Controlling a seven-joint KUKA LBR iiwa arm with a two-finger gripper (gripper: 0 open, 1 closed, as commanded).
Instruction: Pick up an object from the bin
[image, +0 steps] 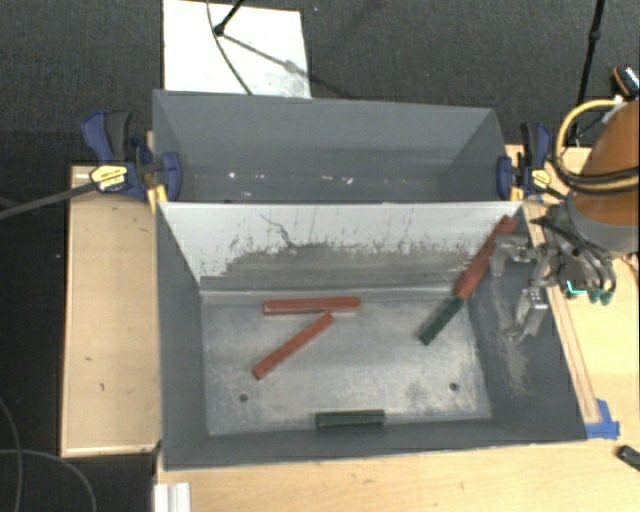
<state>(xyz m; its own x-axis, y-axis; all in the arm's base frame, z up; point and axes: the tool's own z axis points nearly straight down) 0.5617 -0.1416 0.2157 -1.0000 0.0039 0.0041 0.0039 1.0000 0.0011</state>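
Jaws at the frame's right, whether clenched or released I cannot tell, hang beside a slim red-brown stick (478, 262) and a dark-green stick (440, 321).

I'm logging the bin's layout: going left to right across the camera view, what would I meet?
Slanted red stick, dark green block by the near wall, slanted dark green stick, red stick leaning up the right wall, hand. The level red stick overlaps the first two, so it's left out.

A robotics lab: a scratched metal bin (330, 250) beside a robot arm (612, 185), a cable (45, 200) trailing over dark carpet (60, 70).
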